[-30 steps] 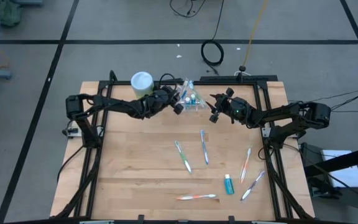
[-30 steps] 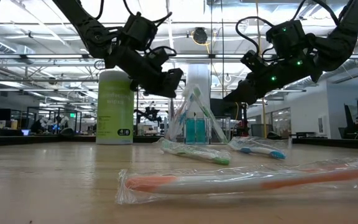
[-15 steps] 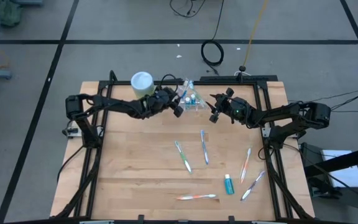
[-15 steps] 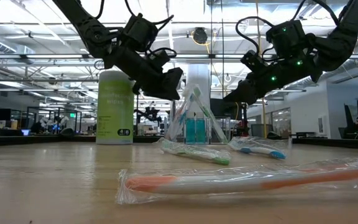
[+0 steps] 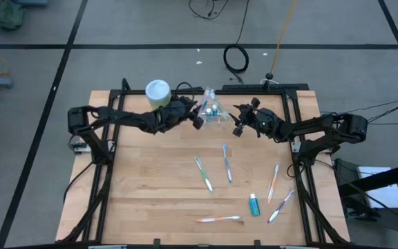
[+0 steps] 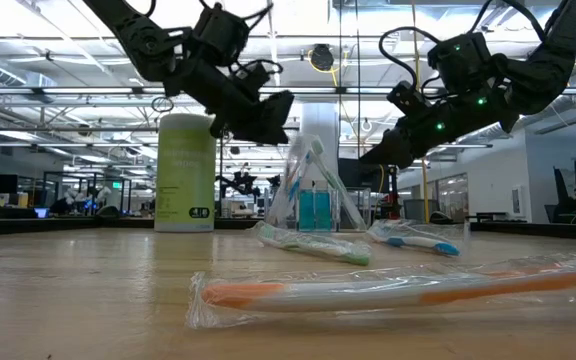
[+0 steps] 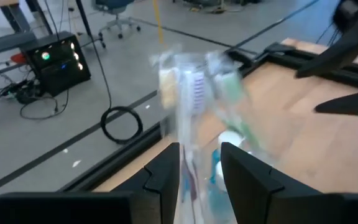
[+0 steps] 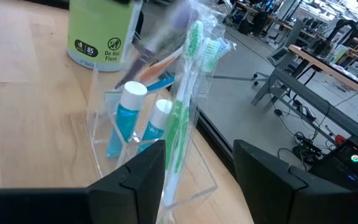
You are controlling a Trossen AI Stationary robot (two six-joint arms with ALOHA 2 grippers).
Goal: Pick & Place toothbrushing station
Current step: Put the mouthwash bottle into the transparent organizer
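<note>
The toothbrushing station point(image 5: 215, 111) is a clear holder at the table's far middle. It holds two blue tubes point(image 8: 122, 118) and wrapped toothbrushes, a green one point(image 8: 182, 106) leaning upright. My left gripper point(image 5: 198, 121) hovers open just left of it, level with the brush tops point(image 6: 313, 150), and wrapped brushes point(image 7: 194, 93) show ahead of its fingers. My right gripper point(image 5: 237, 128) stands open just right of the holder, with the holder's corner point(image 8: 188, 186) showing between its fingers. Several wrapped toothbrushes point(image 5: 204, 173) and a blue tube point(image 5: 254, 205) lie flat on the wood. My right gripper has its two fingers on either side of the clear holder's near corner point(image 8: 188, 186), coming level from the table's right. Whether a finger touches the holder or the green brush, I cannot tell.
A green wipes canister point(image 5: 158, 92) stands upright at the far left of the holder. Loose brushes lie mid-table point(image 5: 226, 163), to the right point(image 5: 273, 181) and near the front point(image 5: 218, 218). A black frame point(image 5: 292, 124) borders the table. Bare wood lies at the near left.
My left gripper has risen beside the station's brush tops, and its arm has drawn slightly toward the table's left. The station and the loose brushes have stayed put.
</note>
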